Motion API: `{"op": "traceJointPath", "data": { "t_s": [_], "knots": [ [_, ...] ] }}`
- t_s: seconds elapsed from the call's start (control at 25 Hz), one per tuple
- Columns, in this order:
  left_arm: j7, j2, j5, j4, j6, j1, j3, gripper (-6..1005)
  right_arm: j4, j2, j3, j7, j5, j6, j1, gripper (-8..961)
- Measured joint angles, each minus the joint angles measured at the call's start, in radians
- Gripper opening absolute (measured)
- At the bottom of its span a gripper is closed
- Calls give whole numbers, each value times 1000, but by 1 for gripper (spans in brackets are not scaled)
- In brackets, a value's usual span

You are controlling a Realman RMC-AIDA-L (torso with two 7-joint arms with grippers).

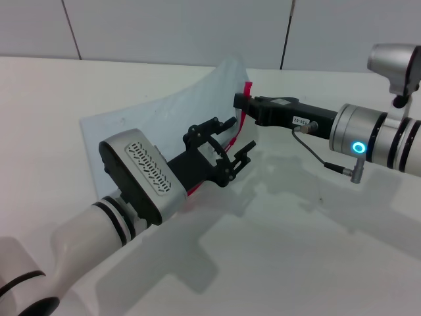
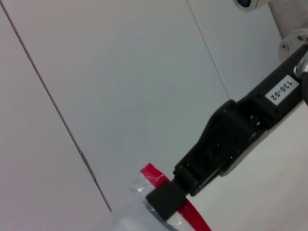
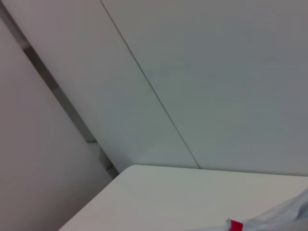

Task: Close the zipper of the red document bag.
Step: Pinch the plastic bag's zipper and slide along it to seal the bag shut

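Observation:
The red document bag (image 1: pixel 158 125), a pale translucent pouch, lies on the white table with its far right corner lifted and curled up. Its zipper (image 1: pixel 247 88) runs as a red strip down the right edge. My right gripper (image 1: pixel 240 101) reaches in from the right and is shut on the zipper at the raised end; the left wrist view shows its black tip (image 2: pixel 166 199) clamped over the red strip (image 2: pixel 195 216). My left gripper (image 1: pixel 235 137) is open around the middle of that edge, one finger on each side. A red end of the zipper (image 3: pixel 235 224) shows in the right wrist view.
The white table (image 1: pixel 296 250) stretches in front of and to the right of the bag. Grey wall panels (image 1: pixel 177 29) rise just behind the table's far edge. The right arm's cable (image 1: pixel 329 164) hangs below its wrist.

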Motion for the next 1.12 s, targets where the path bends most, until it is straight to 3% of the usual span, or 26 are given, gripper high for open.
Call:
{"op": "traceJointPath", "data": {
  "t_s": [0.56,1.12],
  "knots": [
    [63,-4,2,-9,-3,5,2,412,0,2,-5,0,-1,-39,4,14],
    [74,-3,2,-17,25,19,2,322,-8,1,4,2,6,-26,-21,13]
  ]
}}
